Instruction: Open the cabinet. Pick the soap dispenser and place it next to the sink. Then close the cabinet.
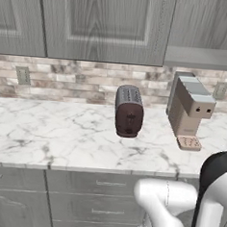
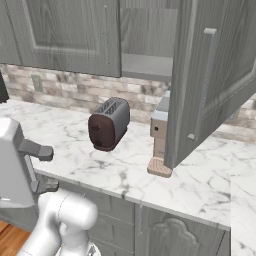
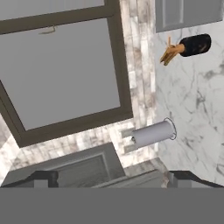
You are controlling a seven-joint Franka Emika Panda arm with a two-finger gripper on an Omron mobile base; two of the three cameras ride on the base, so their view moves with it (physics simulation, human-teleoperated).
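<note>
1. Left base view: cabinet [image 1: 105,23] doors on the left are shut; at upper right the compartment is open, with a bare grey shelf [image 1: 202,58]. No soap dispenser on the part of the shelf I can see. Toaster [image 1: 129,111] and coffee machine [image 1: 188,109] stand on the marble counter [image 1: 46,134], well apart. White arm [image 1: 175,207] sits low at lower right, folded.
2. Right base view: the open cabinet door [image 2: 215,80] swings out over the counter, vertical bar handle [image 2: 202,85] facing us, partly hiding the coffee machine. Shelf behind it looks bare.
3. Hand view: camera is rolled. End effector [image 3: 111,178] fingers stand wide apart, nothing between them. Dark holder with tan wooden utensils stands on the counter, not the soap dispenser. A window [image 3: 61,74] and a paper towel roll sit nearer.
4. Handling the soap dispenser: likely light, rigid, smooth plastic, top-heavy at the pump. Grip the body mid-height, not the nozzle.
5. Pose: the wrist points toward the sink area, away from the cabinet.
</note>
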